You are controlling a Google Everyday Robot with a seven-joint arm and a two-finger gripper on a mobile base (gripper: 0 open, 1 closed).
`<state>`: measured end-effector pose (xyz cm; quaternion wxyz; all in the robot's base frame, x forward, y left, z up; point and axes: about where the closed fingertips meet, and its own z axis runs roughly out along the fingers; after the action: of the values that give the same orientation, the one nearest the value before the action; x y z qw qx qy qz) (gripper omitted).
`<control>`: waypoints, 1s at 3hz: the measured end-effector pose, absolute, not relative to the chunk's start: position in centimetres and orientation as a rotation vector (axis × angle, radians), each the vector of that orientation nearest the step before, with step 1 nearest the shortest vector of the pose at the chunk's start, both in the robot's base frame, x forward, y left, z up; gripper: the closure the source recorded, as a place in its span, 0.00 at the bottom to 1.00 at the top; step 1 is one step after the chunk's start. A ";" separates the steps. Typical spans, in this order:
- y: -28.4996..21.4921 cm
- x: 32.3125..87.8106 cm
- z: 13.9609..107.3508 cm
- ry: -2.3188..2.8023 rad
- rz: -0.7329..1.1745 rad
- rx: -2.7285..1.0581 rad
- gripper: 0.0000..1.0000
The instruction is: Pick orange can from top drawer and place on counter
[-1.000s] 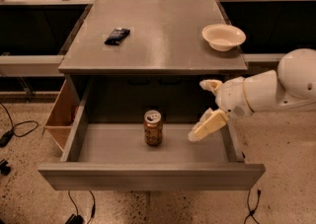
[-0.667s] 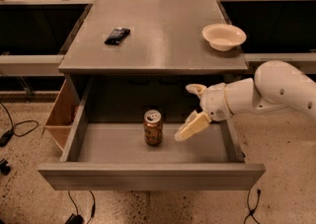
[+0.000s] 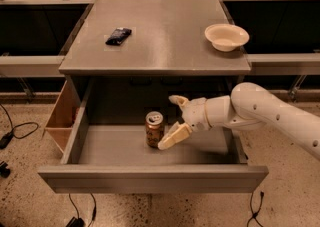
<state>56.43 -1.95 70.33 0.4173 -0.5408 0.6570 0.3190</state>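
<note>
The orange can (image 3: 154,130) is sitting upright in the top drawer (image 3: 150,177), just beside the gripper (image 3: 176,119), whose jaws are standing apart, facing it.

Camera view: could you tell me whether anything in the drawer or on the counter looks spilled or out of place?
Nothing stands out. The small brownish-orange can stands upright in the wide grey drawer, with the cream gripper open close beside it. The cream bowl and flat black packet rest on the matte grey counter.
</note>
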 end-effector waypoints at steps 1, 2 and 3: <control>1.3 57.3 68.4 1.594 0.855 -1.348 0.03; 3.3 57.7 67.5 1.571 0.873 -1.360 0.26; 4.5 58.1 67.0 1.561 0.873 -1.375 0.50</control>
<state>58.06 4.53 67.01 0.4284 -0.5508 0.6251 0.3498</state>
